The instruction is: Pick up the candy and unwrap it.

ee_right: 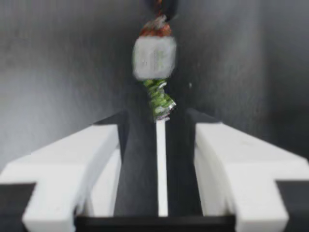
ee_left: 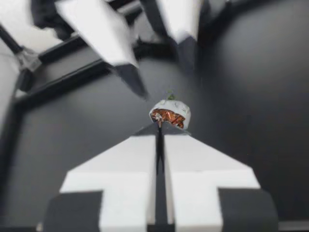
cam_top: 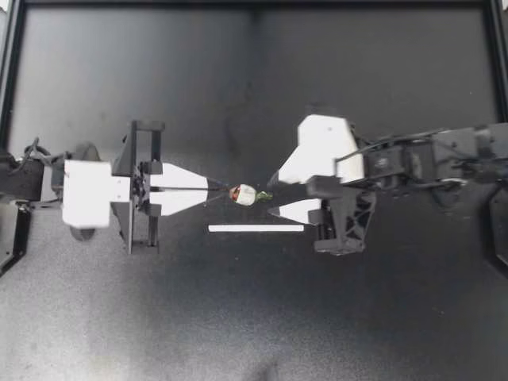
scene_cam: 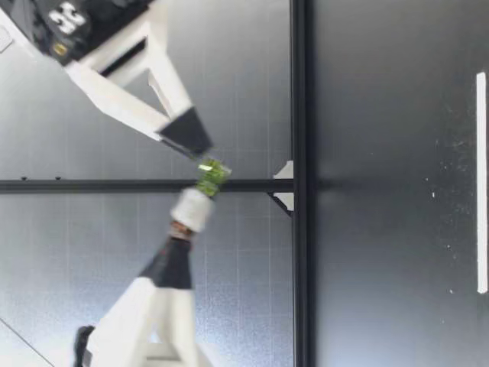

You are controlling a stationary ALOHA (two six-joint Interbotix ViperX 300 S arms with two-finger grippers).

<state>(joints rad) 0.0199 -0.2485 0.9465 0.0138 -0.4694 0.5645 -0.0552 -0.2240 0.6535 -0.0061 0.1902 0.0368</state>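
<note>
One candy (cam_top: 244,194) hangs clear of table (cam_top: 357,317): left gripper (cam_top: 208,189) pinching red twist end (ee_left: 166,116), right gripper (cam_top: 272,194) spread, green twist (ee_right: 159,100) between its fingertips. Likely light, wrapper crinkly, slippery; best hold on twist, close to body
</note>
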